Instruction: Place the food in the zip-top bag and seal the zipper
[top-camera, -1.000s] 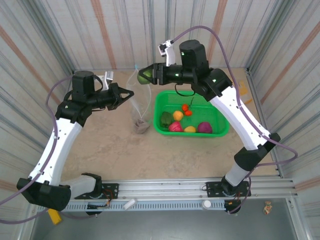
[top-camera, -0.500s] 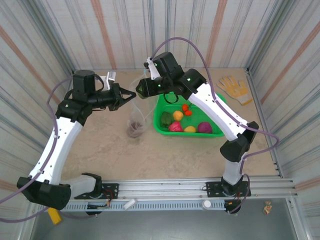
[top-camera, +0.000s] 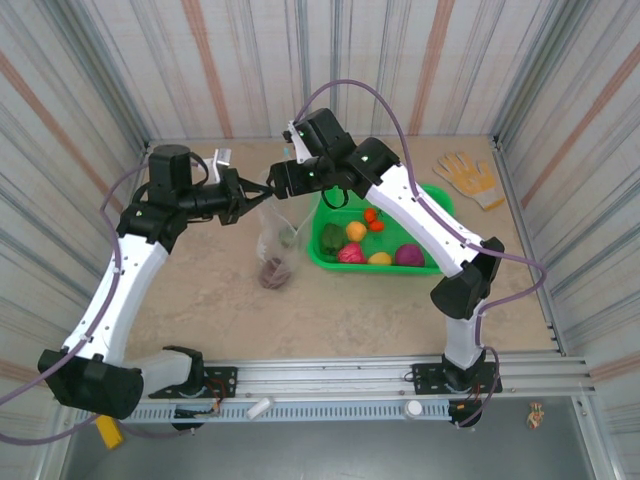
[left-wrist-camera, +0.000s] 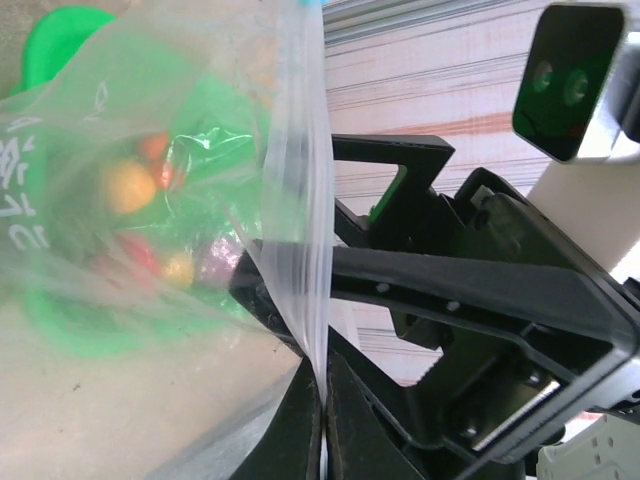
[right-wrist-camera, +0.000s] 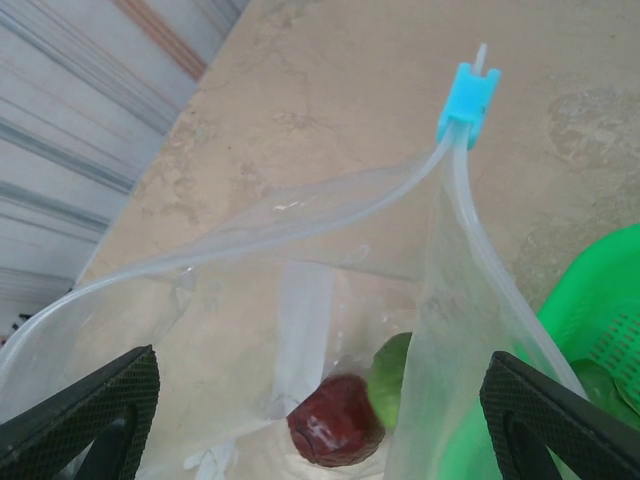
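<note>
Left tool (left-wrist-camera: 322, 400) is pressed together, pinching the edge of the zip-top bag (top-camera: 274, 232) and keeping it upright on the counter (top-camera: 330, 300), just left of the green basket (top-camera: 440, 264). Right tool (top-camera: 278, 180) hangs over the bag's mouth, fingers (right-wrist-camera: 85, 405) spread wide with nothing between them. The zipper (right-wrist-camera: 300, 218) is gaping open, blue slider (right-wrist-camera: 467, 98) at one end. Down in the bag I see a dark red piece (right-wrist-camera: 335, 432) and a green one (right-wrist-camera: 390, 375). The other food (top-camera: 365, 240) sits in the basket.

Unreadable white print on zip-top bag (left-wrist-camera: 165, 185)
</note>
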